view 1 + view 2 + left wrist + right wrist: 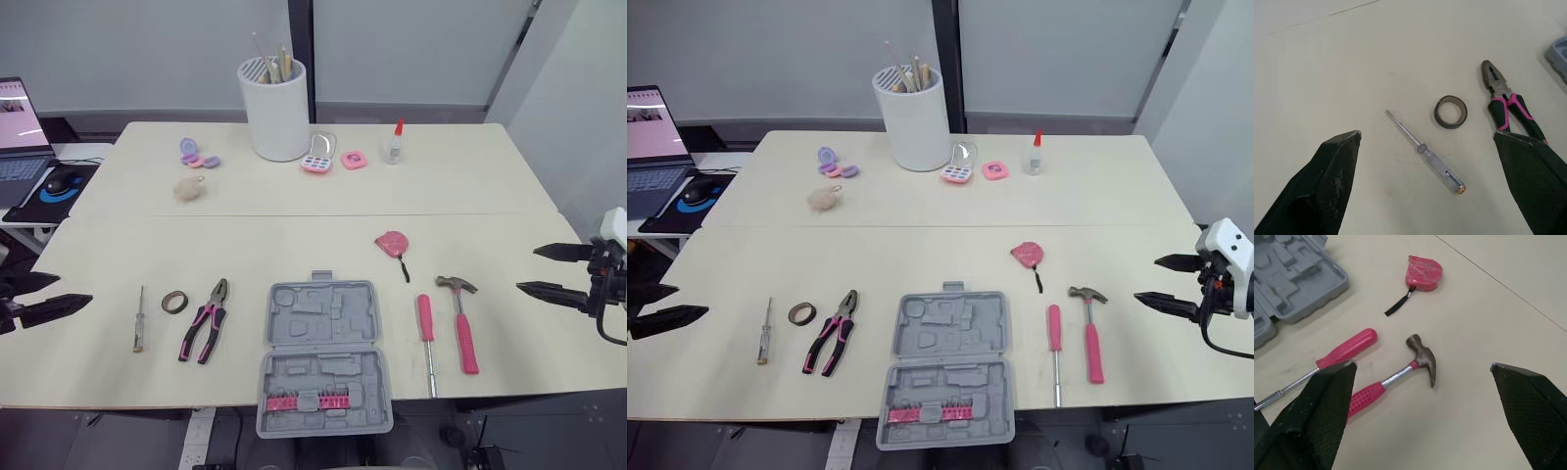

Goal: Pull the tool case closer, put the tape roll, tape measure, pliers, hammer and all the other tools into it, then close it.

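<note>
I saw the grey tool case (323, 357) lying open at the middle of the table's (294, 245) front edge, tape roll (175, 303) and pliers (204, 333) towards the left edge, tape measure (392, 243) and hammer (462, 318) towards the right edge, left gripper (74, 289) slanting down at the left edge, fingers spread wide and empty, right gripper (526, 269) slanting down at the right edge, equally wide and empty

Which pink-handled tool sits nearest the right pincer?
The hammer, outermost on the robot's right and closest to the right pincer. The pink-handled driver lies between it and the tool case; the pliers lie past the case, on the left.
</note>
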Tool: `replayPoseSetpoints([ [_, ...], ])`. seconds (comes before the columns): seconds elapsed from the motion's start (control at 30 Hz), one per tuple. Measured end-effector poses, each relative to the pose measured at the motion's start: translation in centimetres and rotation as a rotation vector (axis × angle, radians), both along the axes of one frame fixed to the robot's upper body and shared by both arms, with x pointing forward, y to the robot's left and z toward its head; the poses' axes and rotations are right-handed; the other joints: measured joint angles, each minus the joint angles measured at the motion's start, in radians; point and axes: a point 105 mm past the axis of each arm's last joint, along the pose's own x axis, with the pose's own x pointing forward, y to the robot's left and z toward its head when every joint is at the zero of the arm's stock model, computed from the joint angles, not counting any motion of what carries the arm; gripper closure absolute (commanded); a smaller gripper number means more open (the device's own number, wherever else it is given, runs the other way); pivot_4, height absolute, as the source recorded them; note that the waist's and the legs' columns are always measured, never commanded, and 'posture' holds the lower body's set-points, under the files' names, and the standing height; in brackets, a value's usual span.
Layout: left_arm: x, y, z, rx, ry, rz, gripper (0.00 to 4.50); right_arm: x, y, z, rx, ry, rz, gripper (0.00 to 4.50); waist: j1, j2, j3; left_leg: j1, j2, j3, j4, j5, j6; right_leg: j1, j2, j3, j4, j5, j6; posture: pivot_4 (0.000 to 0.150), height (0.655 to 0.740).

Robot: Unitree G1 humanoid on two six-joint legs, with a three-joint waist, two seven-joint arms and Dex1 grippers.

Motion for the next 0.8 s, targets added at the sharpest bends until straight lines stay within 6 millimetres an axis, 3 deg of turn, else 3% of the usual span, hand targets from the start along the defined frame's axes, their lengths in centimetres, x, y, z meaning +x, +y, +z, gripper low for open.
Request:
replayPoseSetpoints([
  [0.2, -0.4, 1.6, -0.5, 0.014, -0.001, 0.07, 0.0, 0.1, -1.2, -0.4, -0.007, -0.01, -0.036, 0.03, 0.0, 0.0, 0.0, 0.0, 0.0, 0.001, 0.0, 0.0, 0.0, 0.0, 0.0, 0.0, 0.0, 0.0, 0.0, 0.15, 0.74],
  [0.8, -0.5, 1.6, -0.7, 0.058, 0.015, 0.063, 0.0, 0.4, -2.0, -0.8, -0.02, -0.024, -0.041, 0.03, 0.0, 0.0, 0.0, 0.0, 0.0, 0.002, 0.0, 0.0, 0.0, 0.0, 0.0, 0.0, 0.0, 0.001, -0.001, 0.15, 0.74],
])
